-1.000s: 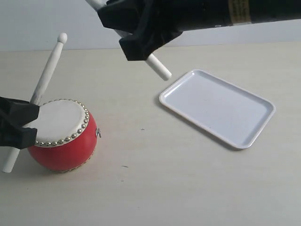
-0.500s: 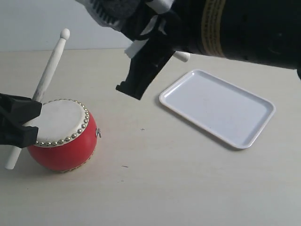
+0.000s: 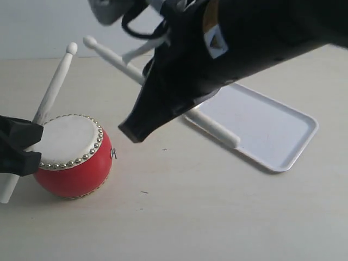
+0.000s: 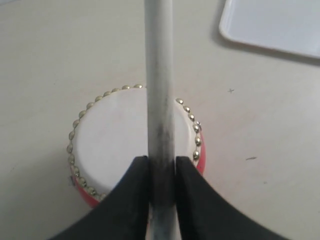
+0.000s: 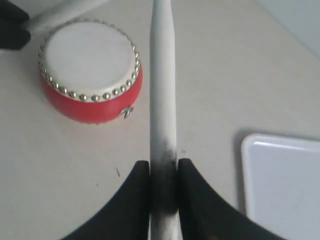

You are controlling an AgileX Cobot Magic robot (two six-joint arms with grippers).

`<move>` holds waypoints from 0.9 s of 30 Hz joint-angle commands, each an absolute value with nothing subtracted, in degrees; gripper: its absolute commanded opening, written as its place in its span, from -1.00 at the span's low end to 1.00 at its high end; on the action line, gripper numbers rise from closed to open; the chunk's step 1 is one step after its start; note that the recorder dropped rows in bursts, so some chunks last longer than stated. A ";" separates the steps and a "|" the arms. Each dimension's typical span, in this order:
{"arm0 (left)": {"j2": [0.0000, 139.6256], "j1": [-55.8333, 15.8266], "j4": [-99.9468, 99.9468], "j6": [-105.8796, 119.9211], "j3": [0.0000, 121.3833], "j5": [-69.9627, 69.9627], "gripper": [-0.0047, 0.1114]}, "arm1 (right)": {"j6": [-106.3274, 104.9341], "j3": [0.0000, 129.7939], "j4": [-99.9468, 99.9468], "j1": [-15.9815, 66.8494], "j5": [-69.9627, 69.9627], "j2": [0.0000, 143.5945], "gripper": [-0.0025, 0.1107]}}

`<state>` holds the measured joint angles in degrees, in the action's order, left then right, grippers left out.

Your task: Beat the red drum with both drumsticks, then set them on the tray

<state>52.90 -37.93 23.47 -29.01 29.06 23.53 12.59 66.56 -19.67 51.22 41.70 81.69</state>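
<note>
Red drum (image 3: pixel 70 163) sitting at 8 o'clock, tray (image 3: pixel 283 136) at 3 | left gripper (image 4: pixel 161 167) clamping one drumstick (image 4: pixel 159 75) above drum, right gripper (image 5: pixel 164 170) clamping second drumstick (image 5: pixel 162 75) | seemingly about to beat, traying pending

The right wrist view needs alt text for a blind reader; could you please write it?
The right claw grips a pale drumstick that points past the red drum, which stands on the table beside it. A corner of the white tray shows on the stick's other side.
</note>
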 commanded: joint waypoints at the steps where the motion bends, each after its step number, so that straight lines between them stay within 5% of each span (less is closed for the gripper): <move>1: 53.12 -37.79 22.23 -28.85 29.45 25.73 -0.92 | 11.67 68.14 -18.98 51.18 43.69 87.53 -0.96; 14: 54.02 -37.79 13.73 -21.65 40.91 54.68 -0.92 | 5.89 76.35 -20.01 51.18 48.14 96.19 -0.96; 27: 61.73 -37.79 7.01 -13.17 42.19 59.88 -0.92 | 1.04 76.35 -17.96 51.18 47.90 96.25 -0.96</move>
